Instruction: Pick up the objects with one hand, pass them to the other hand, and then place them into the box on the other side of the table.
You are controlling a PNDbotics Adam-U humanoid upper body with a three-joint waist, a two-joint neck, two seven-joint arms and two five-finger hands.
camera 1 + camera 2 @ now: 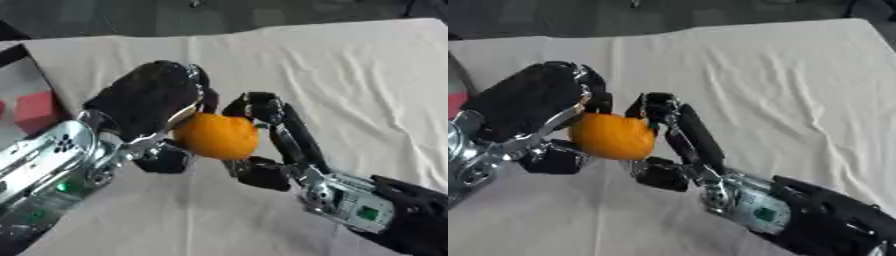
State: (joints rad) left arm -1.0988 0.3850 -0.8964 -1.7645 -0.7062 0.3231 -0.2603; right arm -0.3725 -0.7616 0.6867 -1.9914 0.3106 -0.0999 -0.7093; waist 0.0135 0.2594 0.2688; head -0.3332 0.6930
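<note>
1. The orange fruit (217, 135) is held above the desk (350, 75), clasped by curled fingers of the left robot hand (149, 102) and the right robot hand (267, 137) alike.
2. A drop could be caused by one robot hand releasing too early (mid-handover).

It looks like a lab or test room. A worktop (350, 65) under creased cream cloth fills the frame. Grey floor (131, 15) shows along the top.

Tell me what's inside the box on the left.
In the box a red block shows by its near wall. The left hand, shut on the orange, and the picture's edge hide the rest.
</note>
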